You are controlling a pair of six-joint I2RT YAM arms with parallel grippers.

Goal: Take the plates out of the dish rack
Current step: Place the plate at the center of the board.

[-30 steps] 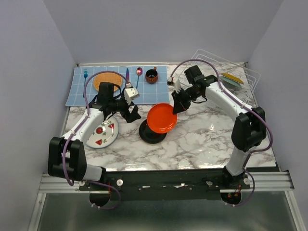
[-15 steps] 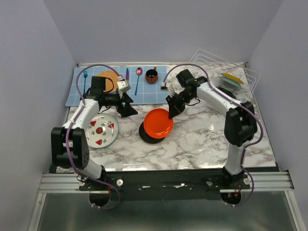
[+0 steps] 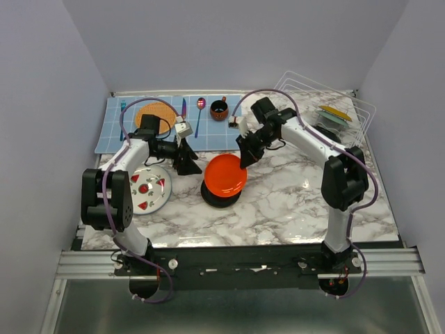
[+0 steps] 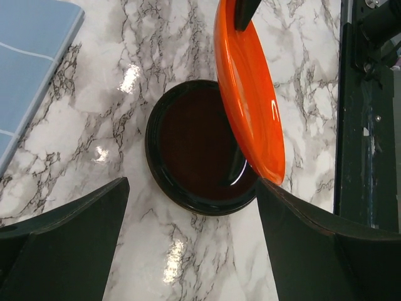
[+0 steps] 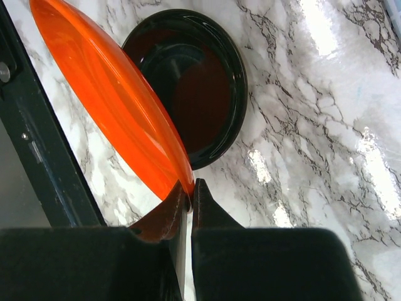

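Observation:
My right gripper (image 3: 243, 160) is shut on the rim of the orange-red plate (image 3: 224, 175) and holds it tilted just above the glossy black plate (image 3: 220, 198) on the marble; both show in the right wrist view, the orange-red plate (image 5: 106, 94) over the black plate (image 5: 194, 81). My left gripper (image 3: 189, 165) is open and empty, left of the two plates, facing the black plate (image 4: 194, 147). A white plate with red wedges (image 3: 146, 189) lies at the left. The white wire dish rack (image 3: 348, 115) at the back right holds a yellow plate (image 3: 335, 112) and another beneath.
A blue mat (image 3: 115, 129) at the back left carries an orange woven disc (image 3: 154, 113), cutlery and a dark cup (image 3: 219, 110). The table's black front rail (image 4: 366, 113) lies close in front of the plates.
My right gripper has carried the orange-red plate left and down over the black plate. My left arm has turned toward the plates.

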